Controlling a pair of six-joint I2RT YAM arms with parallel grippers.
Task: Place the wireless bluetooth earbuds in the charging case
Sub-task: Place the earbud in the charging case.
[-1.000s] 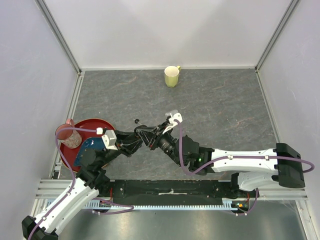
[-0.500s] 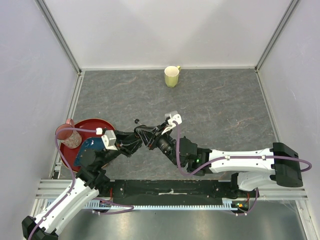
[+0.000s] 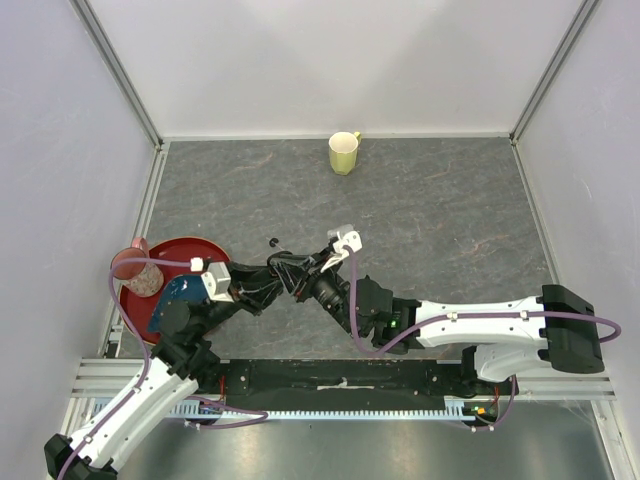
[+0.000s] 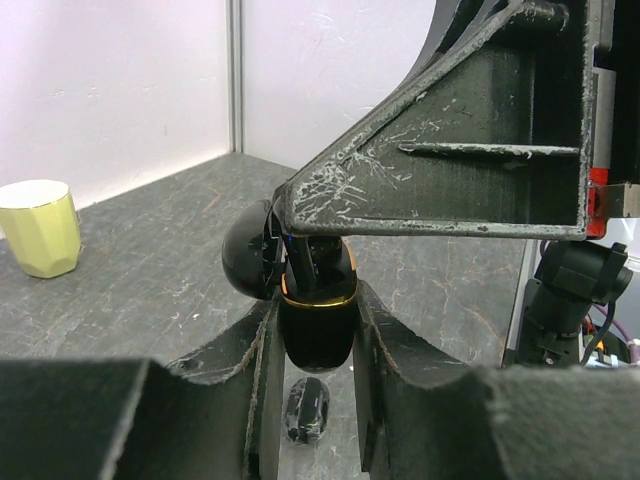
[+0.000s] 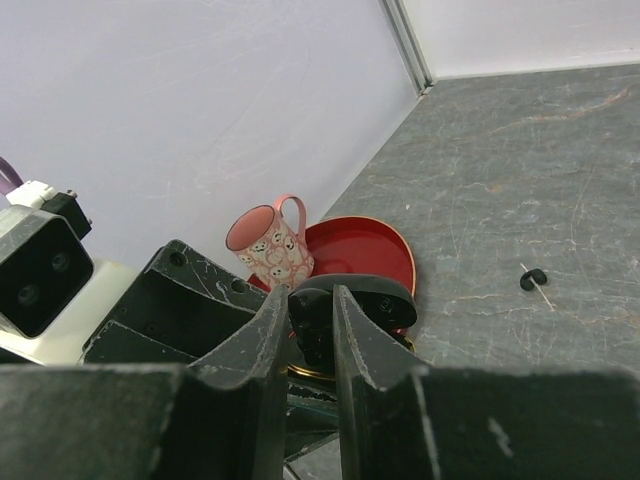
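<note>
Left jaws clench the gold-rimmed case [image 4: 317, 330], its lid open. Right jaws pinch a bud [image 5: 312, 325] at its mouth, which only the wrist views reveal. The top view shows a loose bud [image 3: 273, 241] on the counter [image 3: 450, 220] just beyond.

Black gold-rimmed case [image 4: 318, 325] open, upright; loose earbud [image 5: 533, 277] lying apart.

The charging case [image 4: 318, 325] is glossy black with a gold band. The earbud [image 4: 303, 262] at its mouth is black, as is a second earbud [image 5: 533, 278]. The table [image 3: 430, 200] is mottled grey (faint reddish veins run through it). One mug [image 3: 343, 152] is pale yellow, the other mug [image 5: 268, 243] pink with small white faces, and the plate [image 5: 365, 250] is red.
</note>
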